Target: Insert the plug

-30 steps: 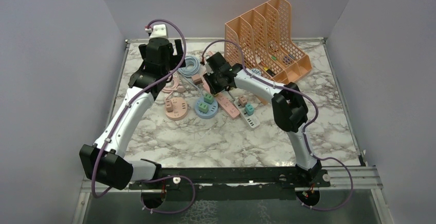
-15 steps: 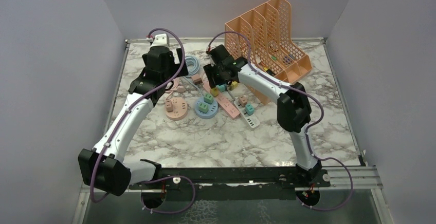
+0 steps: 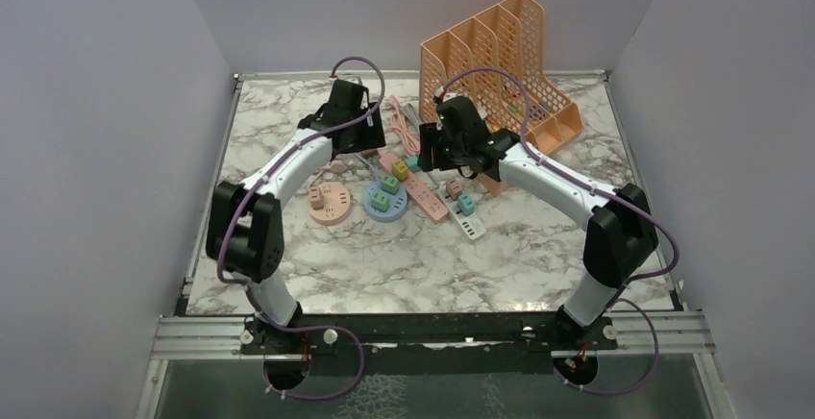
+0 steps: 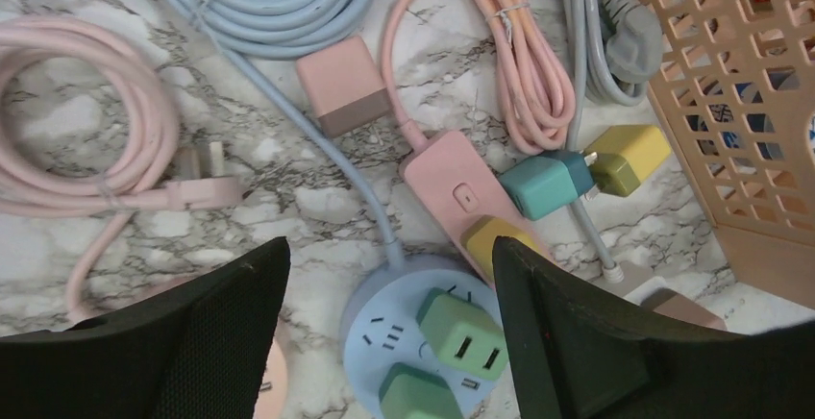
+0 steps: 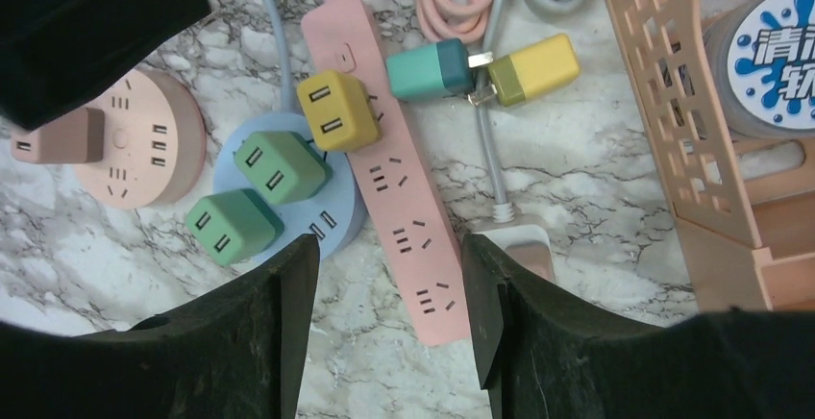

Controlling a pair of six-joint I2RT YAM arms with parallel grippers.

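A pink power strip (image 5: 384,164) lies on the marble with a yellow plug (image 5: 336,110) seated in its upper sockets. A loose teal plug (image 5: 428,68) and a loose yellow plug (image 5: 535,68) lie prong to prong beside the strip. My right gripper (image 5: 389,275) is open and empty above the strip's lower sockets. My left gripper (image 4: 389,275) is open and empty above the blue round strip (image 4: 384,323). That strip carries two green plugs (image 5: 279,164). In the top view both grippers hover over the cluster, the left (image 3: 368,145) and the right (image 3: 430,153).
A pink round strip (image 5: 144,150) holds a brown plug (image 5: 58,135). A white strip (image 5: 519,241) lies right of the pink one. The orange file organizer (image 3: 500,63) stands at the back right. A blue cable coil (image 4: 279,1) and pink cables (image 4: 77,102) lie behind the strips.
My left gripper has swung right, from the back left to over the strips. My right gripper has shifted right and uncovered the teal loose plug.
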